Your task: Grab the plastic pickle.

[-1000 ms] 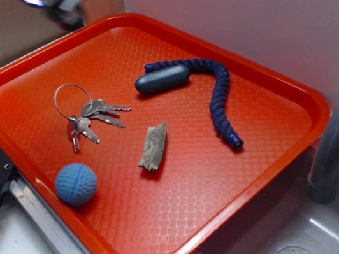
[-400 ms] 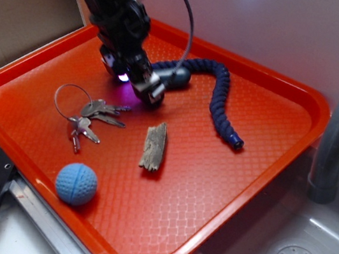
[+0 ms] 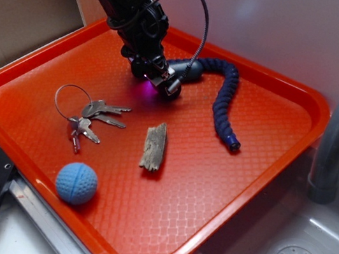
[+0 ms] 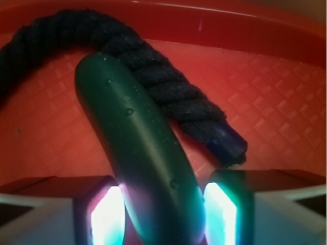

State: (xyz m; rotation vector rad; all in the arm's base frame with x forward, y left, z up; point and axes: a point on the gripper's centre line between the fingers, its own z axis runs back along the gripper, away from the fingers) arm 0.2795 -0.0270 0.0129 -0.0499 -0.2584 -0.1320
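On the orange plastic tray point(image 3: 264, 181), our black gripper point(image 3: 163, 82) straddles the smooth dull-green plastic pickle point(image 4: 140, 148), jaws spread either side, beside the dark blue braided rope point(image 4: 168, 84).

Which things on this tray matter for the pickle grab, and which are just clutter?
In play: plastic pickle, gripper with a finger on each side of it.

Lying about: braided rope touching the pickle, keys, wood scrap, blue ball.
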